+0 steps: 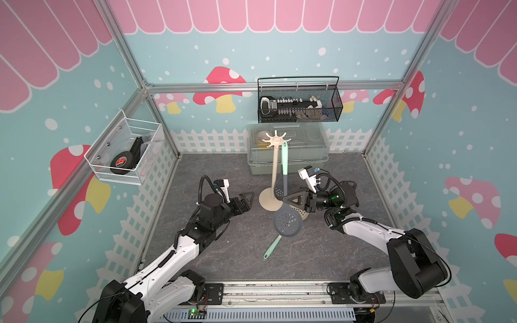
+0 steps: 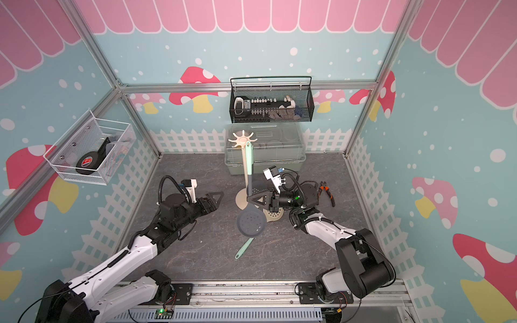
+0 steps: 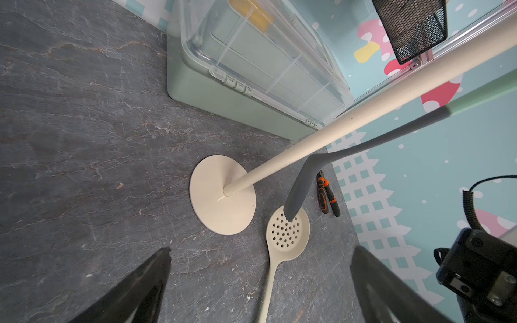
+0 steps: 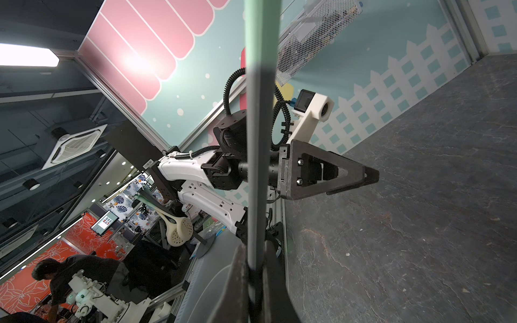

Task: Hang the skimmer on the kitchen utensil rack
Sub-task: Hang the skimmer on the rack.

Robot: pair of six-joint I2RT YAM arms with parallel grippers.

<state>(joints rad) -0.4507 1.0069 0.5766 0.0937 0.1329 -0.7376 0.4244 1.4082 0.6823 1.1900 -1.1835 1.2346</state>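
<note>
Right claw (image 1: 286,199) is clamped tight on the grey skimmer (image 1: 287,223), gripping the grey neck between the perforated head and the mint handle. The skimmer is off the bench (image 1: 223,251). Its long axis is steeply tilted, with the mint handle end up and toward the back wall and the head lower and toward the front. In both top views that axis runs nearly straight up and down the frame. The mint tip sits just beside a hook arm of the top disc (image 1: 277,139) of the kitchen utensil rack (image 1: 275,170); can't tell if it touches or is hooked. The rack stands upright, its round base (image 3: 212,207) flat on the bench mid-scene. The grey head hangs over a cream skimmer (image 3: 288,232) lying flat just beside the base. Pliers (image 3: 326,195) lie on the bench just past it. Left claw (image 1: 246,200) is spread wide and empty, hovering left of the rack and aimed at it.
</note>
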